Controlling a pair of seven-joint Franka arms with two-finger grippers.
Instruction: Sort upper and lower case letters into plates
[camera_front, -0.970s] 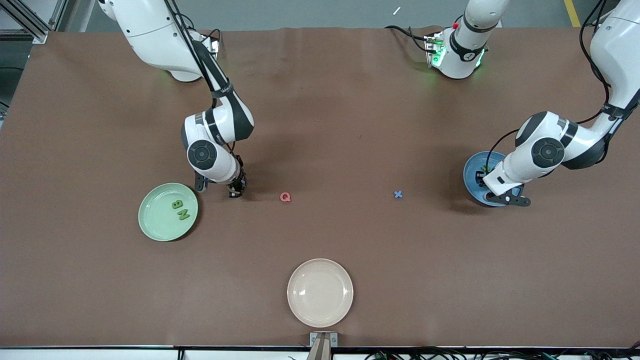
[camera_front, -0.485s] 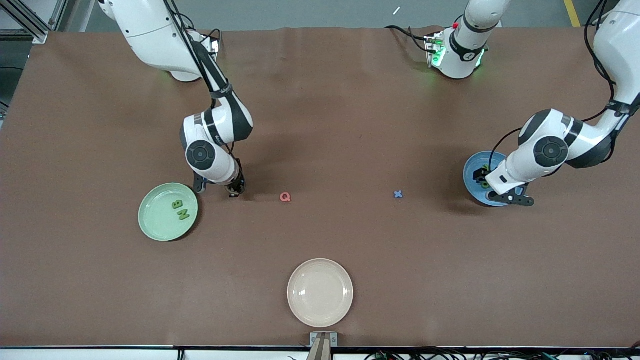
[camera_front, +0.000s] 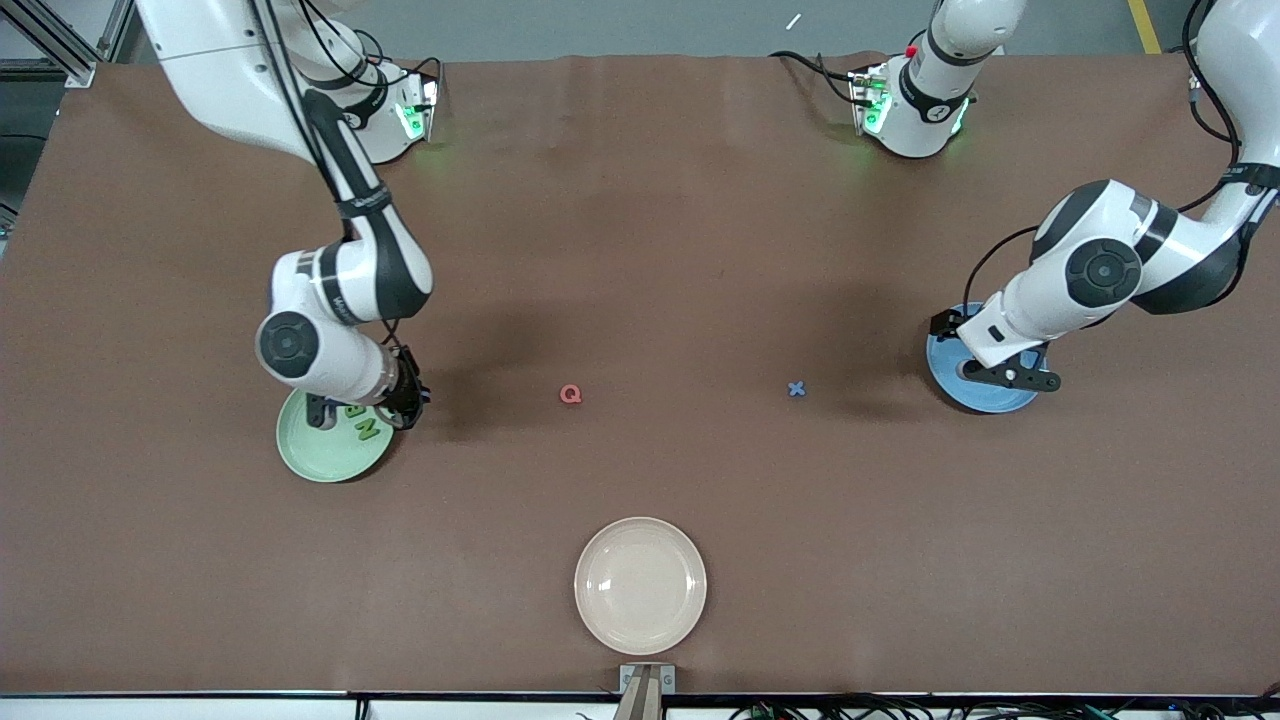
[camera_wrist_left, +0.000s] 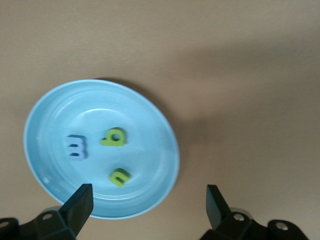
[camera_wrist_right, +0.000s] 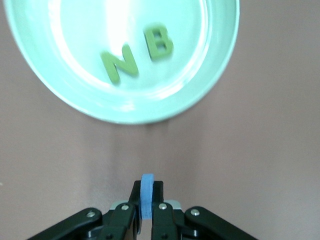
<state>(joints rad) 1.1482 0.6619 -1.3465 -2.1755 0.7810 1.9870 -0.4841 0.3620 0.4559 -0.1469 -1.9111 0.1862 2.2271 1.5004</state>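
Observation:
The mint green plate (camera_front: 305, 455) (camera_wrist_right: 75, 30) lies toward the right arm's end and holds a green N (camera_wrist_right: 119, 64) and a green B (camera_wrist_right: 158, 41). My right gripper (camera_front: 408, 402) (camera_wrist_right: 147, 202) hangs over the table just off that plate's rim, shut on a blue foam letter (camera_wrist_right: 147, 192) seen edge-on. The sky blue plate (camera_front: 1000, 402) (camera_wrist_left: 150, 165) lies toward the left arm's end with a blue letter (camera_wrist_left: 76, 146) and two green small letters (camera_wrist_left: 114, 137) in it. My left gripper (camera_front: 978, 372) (camera_wrist_left: 148, 204) is open above this plate's rim, holding nothing.
A red Q (camera_front: 570, 394) and a blue x (camera_front: 796, 388) lie on the brown table between the two plates. A cream-white plate (camera_front: 640, 585) sits near the table's front edge, nearer to the front camera than both letters.
The right arm lifted off the table beside the Q and swung to the mint plate's rim with the blue letter. The left gripper opened over the blue plate and rose a little.

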